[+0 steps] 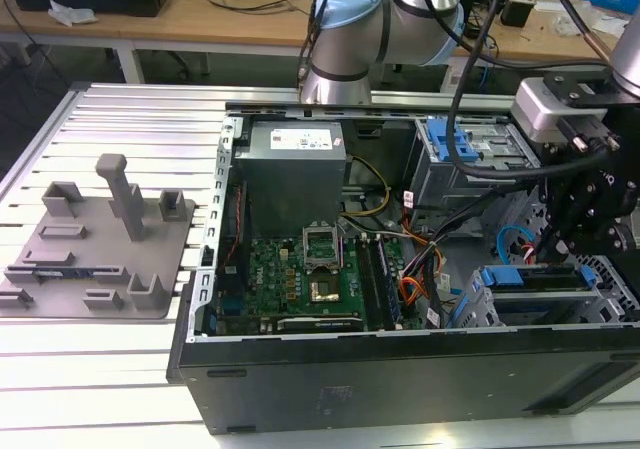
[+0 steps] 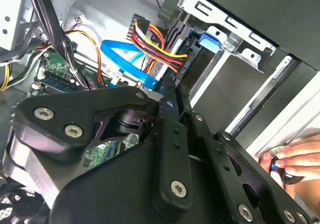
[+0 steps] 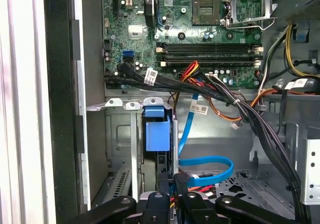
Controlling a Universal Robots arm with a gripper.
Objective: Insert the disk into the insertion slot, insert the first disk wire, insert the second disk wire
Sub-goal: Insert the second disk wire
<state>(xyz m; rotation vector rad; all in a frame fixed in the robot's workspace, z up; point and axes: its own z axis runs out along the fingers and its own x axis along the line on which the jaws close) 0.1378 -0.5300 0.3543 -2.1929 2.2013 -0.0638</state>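
The disk [image 1: 530, 275], silver in a bright blue carrier, sits inside the insertion slot [image 1: 478, 311], the grey perforated cage at the case's front corner on the exterior view's right. Its blue carrier end [image 3: 157, 134] faces the first wrist view. My gripper [image 1: 562, 257] hangs right over the disk's end. In the second wrist view the gripper [image 2: 169, 92] has its black fingers [image 2: 172, 134] drawn together at the end of a flat blue disk wire [image 2: 127, 59]. A bundle of yellow, red and black wires [image 2: 160, 42] runs to the disk beside it. The gripper [image 3: 176, 180] touches the looped blue disk wire [image 3: 220, 163].
The open computer case [image 1: 300, 369] holds the motherboard [image 1: 310, 279], power supply [image 1: 295, 164] and a taller grey bay with a blue latch [image 1: 455, 144]. Thick black cables [image 3: 260, 129] cross near the cage. A hand [image 2: 290, 159] rests at the case's outer edge. A grey fixture [image 1: 100, 239] lies at the exterior view's left.
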